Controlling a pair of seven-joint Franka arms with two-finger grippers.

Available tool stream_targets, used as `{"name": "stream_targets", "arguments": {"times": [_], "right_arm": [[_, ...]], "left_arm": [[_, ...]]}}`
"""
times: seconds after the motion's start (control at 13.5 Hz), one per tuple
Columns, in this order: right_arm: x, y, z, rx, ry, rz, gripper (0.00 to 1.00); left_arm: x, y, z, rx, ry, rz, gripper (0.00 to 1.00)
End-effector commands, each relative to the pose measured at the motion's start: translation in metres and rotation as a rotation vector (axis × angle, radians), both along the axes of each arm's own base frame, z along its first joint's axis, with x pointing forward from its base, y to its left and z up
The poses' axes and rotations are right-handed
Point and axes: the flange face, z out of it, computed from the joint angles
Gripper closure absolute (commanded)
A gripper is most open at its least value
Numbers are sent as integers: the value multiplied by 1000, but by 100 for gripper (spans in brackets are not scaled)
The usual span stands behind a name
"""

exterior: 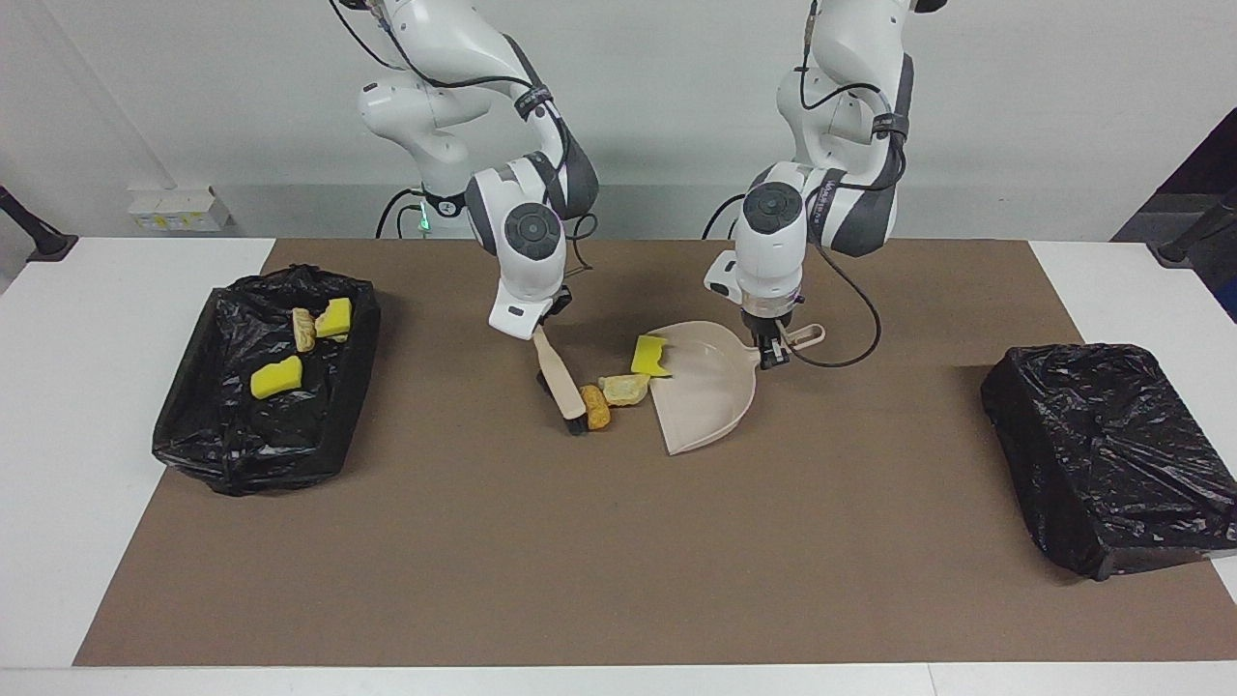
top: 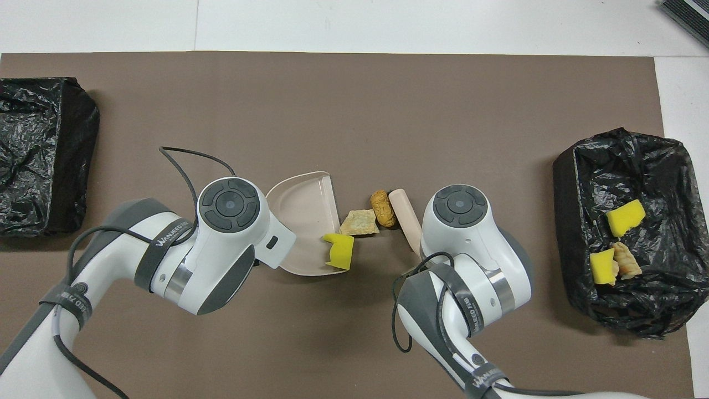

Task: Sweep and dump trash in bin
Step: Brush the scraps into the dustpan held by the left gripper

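— Beige plastic in both pincers? What's gripped?
— Right pincer [exterior: 537, 332] is clamped on the brush [exterior: 561, 382] handle; left pincer [exterior: 770, 356] is clamped on the dustpan [exterior: 704, 387] handle.
— Where's the trash, taking the dustpan as landmark?
— A yellow sponge chunk [exterior: 650, 356] sits on the dustpan's lip. A pale bread lump [exterior: 626, 389] touches that lip; a golden-brown roll [exterior: 595, 407] is pressed between it and the black bristles.
— Anything else around?
— Toward the right arm's end from the dustpan, a crinkly black-lined bin [exterior: 208, 435] holds two sponge chunks [exterior: 276, 377] and a bread piece [exterior: 303, 329]. Toward the left arm's end, a closed black bag [exterior: 1111, 445].
— Views differ?
— Overhead, the wrists hide both pincers.
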Motion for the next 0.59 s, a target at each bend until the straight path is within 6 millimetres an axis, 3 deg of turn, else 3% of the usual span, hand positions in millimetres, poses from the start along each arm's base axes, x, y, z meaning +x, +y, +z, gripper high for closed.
{"name": "stream_targets", "arguments": {"times": [0.0, 0.52], "right_arm": [[-16, 10, 3, 49, 14, -64, 100], [-31, 68, 8, 213, 11, -171, 100]], "left_arm": [[-7, 9, 4, 5, -16, 15, 100], [-6, 9, 4, 2, -19, 10, 100]]}}
